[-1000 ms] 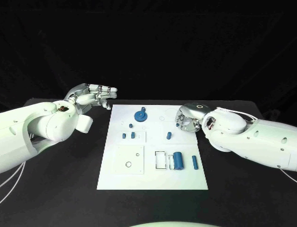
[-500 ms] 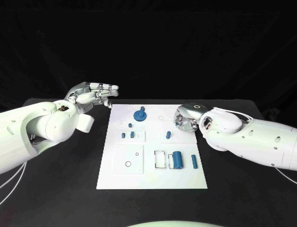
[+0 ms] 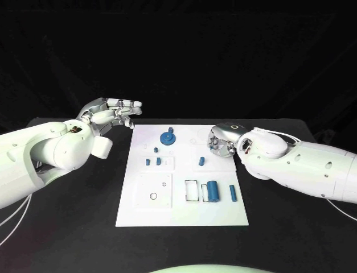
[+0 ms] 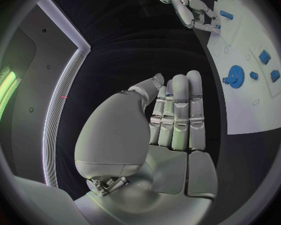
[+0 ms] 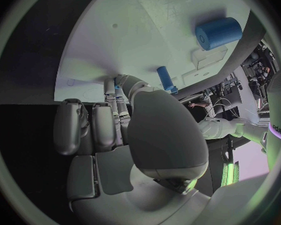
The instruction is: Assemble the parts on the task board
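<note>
The left robot hand [image 4: 172, 115] fills the middle, its fingers [image 4: 178, 105] straight and pressed side by side, the thumb alongside, holding nothing. It hovers over the dark surface [image 4: 147, 50], apart from the white task board [image 4: 253, 92]. On the board sit a blue gear [image 4: 235, 76] and several small blue parts [image 4: 264, 56]. The right robot hand [image 4: 193, 10] reaches down at the board's far edge.

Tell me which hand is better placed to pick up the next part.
Right, probably. The right hand is over the task board, fingers down by a small blue peg. The left hand hovers off the board's far-left corner, holding nothing.
</note>
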`<state>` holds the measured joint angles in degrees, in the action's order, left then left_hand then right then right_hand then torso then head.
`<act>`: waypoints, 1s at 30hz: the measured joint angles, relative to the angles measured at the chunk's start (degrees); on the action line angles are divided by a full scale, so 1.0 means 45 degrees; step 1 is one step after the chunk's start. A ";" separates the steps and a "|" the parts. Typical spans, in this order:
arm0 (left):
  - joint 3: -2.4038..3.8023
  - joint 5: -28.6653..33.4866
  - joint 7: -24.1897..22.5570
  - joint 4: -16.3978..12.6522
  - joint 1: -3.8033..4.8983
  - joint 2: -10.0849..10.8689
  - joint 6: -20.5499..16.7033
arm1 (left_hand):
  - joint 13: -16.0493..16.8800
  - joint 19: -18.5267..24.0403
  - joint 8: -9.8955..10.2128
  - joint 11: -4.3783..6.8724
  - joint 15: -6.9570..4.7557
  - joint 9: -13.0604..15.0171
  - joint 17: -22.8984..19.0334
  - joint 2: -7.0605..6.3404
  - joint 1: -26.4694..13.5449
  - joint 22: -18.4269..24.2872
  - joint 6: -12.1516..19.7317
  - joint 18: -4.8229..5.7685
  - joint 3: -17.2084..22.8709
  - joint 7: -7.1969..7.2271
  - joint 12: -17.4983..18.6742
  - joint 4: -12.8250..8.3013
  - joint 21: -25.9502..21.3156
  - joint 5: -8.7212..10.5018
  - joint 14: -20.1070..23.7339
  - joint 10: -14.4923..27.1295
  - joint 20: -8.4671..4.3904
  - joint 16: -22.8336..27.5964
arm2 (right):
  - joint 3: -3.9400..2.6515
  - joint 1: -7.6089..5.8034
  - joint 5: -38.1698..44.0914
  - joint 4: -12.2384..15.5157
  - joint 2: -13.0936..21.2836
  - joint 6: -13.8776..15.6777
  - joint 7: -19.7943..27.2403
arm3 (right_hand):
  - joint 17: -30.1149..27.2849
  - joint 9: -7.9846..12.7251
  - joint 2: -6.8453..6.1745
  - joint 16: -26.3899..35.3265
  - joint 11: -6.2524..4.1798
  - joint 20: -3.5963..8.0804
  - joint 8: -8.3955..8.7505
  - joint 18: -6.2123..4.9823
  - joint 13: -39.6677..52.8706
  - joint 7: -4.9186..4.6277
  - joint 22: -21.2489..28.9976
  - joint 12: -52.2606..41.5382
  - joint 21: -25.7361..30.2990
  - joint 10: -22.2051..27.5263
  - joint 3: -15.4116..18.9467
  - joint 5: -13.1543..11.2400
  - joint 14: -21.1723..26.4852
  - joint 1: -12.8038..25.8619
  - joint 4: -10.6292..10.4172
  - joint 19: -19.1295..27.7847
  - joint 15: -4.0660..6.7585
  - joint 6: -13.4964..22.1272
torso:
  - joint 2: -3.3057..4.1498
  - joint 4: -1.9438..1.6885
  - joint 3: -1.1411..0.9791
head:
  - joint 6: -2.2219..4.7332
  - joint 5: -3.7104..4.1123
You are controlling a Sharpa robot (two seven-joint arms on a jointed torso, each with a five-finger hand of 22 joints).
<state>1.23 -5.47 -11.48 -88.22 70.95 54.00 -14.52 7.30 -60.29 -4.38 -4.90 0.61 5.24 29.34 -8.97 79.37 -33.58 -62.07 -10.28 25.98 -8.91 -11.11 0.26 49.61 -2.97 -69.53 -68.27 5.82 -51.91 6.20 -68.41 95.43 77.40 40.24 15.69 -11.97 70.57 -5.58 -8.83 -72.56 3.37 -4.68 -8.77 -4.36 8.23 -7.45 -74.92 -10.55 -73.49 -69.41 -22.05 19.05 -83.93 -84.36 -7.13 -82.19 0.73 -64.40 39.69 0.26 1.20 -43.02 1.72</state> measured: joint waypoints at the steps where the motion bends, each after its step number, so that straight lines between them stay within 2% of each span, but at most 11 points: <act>1: 0.0000 0.0002 0.0000 0.0003 0.0001 0.0000 0.0003 | 0.0008 0.0000 0.0000 0.0000 0.0000 0.0000 0.0000 0.0000 0.0000 0.0003 0.0000 0.0000 0.0000 0.0000 0.0000 0.0000 0.0000 0.0000 0.0000 0.0000 0.0000 0.0000 | -0.0002 0.0002 0.0013 -0.0001 -0.0003 -0.0001 0.0000 | 0.0019 -0.0014 0.0000 -0.0064 -0.0021 -0.0046 0.0000 -0.0002 -0.0003 0.0044 0.0000 0.0010 -0.0114 -0.0025 -0.0048 -0.0073 -0.0009 0.0000 0.0048 -0.0048 0.0009 -0.0046 | -0.0001 0.0000 0.0000 | -0.0006 0.0009; 5: 0.0000 0.0010 0.0014 0.0011 0.0007 0.0002 0.0022 | 0.0007 0.0000 0.0000 0.0000 0.0000 0.0001 -0.0004 0.0000 0.0000 0.0002 0.0000 0.0000 -0.0036 0.0000 -0.0048 -0.0036 0.0000 0.0000 0.0000 0.0000 0.0000 0.0000 | -0.0003 0.0018 0.0102 0.0039 -0.0004 0.0020 -0.0042 | 0.0073 -0.0074 0.0001 -0.0159 -0.0042 -0.0001 0.0002 -0.0002 -0.0032 0.0074 0.0001 0.0100 -0.0407 -0.0183 -0.0249 -0.0146 -0.0017 -0.0002 0.0249 -0.0138 0.0076 -0.0212 | -0.0006 0.0000 0.0000 | -0.0018 0.0010; 8: 0.0000 0.0014 0.0028 0.0017 0.0009 0.0002 0.0045 | 0.0007 0.0000 0.0000 0.0000 0.0000 0.0000 -0.0013 0.0000 0.0000 0.0002 0.0000 0.0000 -0.0036 0.0000 -0.0048 -0.0036 0.0000 0.0000 0.0000 0.0000 0.0000 0.0000 | 0.0007 0.0048 0.0182 0.0092 0.0029 0.0136 -0.0092 | 0.0073 -0.0083 0.0001 -0.0160 -0.0064 0.0044 0.0011 0.0194 0.0012 0.0075 0.0001 0.0127 -0.0514 -0.0249 -0.0303 -0.0145 -0.0001 -0.0003 0.0311 -0.0183 0.0092 -0.0212 | -0.0011 -0.0002 0.0001 | -0.0022 0.0002; 19: 0.0000 0.0022 0.0071 0.0109 0.0013 -0.0006 0.0121 | 0.0006 0.0000 0.0000 -0.0044 0.0000 -0.0013 -0.0025 0.0000 0.0000 0.0016 0.0001 0.0000 -0.0036 0.0000 -0.0047 -0.0036 0.0001 0.0000 0.0000 0.0045 0.0000 0.0000 | 0.0079 0.0183 0.0265 0.0347 0.0247 0.1065 -0.0153 | 0.0071 -0.0090 0.0036 -0.0223 -0.0041 0.0008 0.0014 0.0194 -0.0004 0.0080 0.0003 0.0182 -0.0705 -0.0272 -0.0339 0.0005 -0.0001 0.0033 0.0415 -0.0237 0.0092 -0.0212 | -0.0026 -0.0006 0.0000 | 0.0012 -0.0013; 24: 0.0000 0.0024 0.0092 0.0168 0.0013 -0.0017 0.0150 | 0.0005 0.0000 0.0000 -0.0045 0.0000 -0.0012 -0.0025 0.0000 0.0000 0.0028 0.0001 0.0000 -0.0071 0.0001 -0.0047 -0.0072 0.0001 0.0000 -0.0001 0.0044 0.0000 0.0000 | 0.0029 0.0149 0.0265 0.0593 0.0380 0.1465 -0.0139 | 0.0089 -0.0090 0.0052 -0.0224 -0.0058 0.0002 0.0102 0.0194 0.0061 0.0076 0.0004 0.0154 -0.0800 -0.0308 -0.0353 0.0007 -0.0001 0.0049 0.0429 -0.0326 0.0092 -0.0212 | -0.0026 -0.0001 -0.0004 | 0.0079 -0.0059; 30: 0.0000 0.0026 0.0115 0.0194 0.0014 -0.0028 0.0176 | 0.0005 -0.0001 0.0000 -0.0044 0.0000 -0.0012 -0.0025 0.0000 0.0000 0.0027 0.0001 -0.0001 -0.0071 0.0001 -0.0047 -0.0071 0.0001 0.0000 -0.0001 0.0044 0.0000 0.0000 | -0.0034 0.0050 0.0257 0.1221 0.0735 0.1782 -0.0114 | 0.0088 -0.0113 0.0049 -0.0223 -0.0057 0.0002 0.0111 0.0194 0.0037 0.0053 -0.0007 0.0154 -0.0827 -0.0311 -0.0353 0.0006 -0.0001 0.0053 0.0429 -0.0324 0.0091 -0.0235 | -0.0026 0.0007 -0.0005 | 0.0101 -0.0106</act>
<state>1.23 -5.35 -10.97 -87.35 71.01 53.88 -13.73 7.32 -60.30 -4.38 -5.10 0.61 5.18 29.22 -8.97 79.37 -33.46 -62.06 -10.28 25.66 -8.91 -11.32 -0.06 49.61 -2.97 -69.53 -68.07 5.82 -51.91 6.05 -68.19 96.58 82.89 43.54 23.71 -12.48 70.96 -6.09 -8.61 -73.56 3.11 -4.67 -8.27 -3.49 8.40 -7.21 -74.95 -9.86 -77.22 -70.81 -23.64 19.08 -83.93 -84.12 -5.20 -83.65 1.14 -65.46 39.57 0.30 1.18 -42.57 1.24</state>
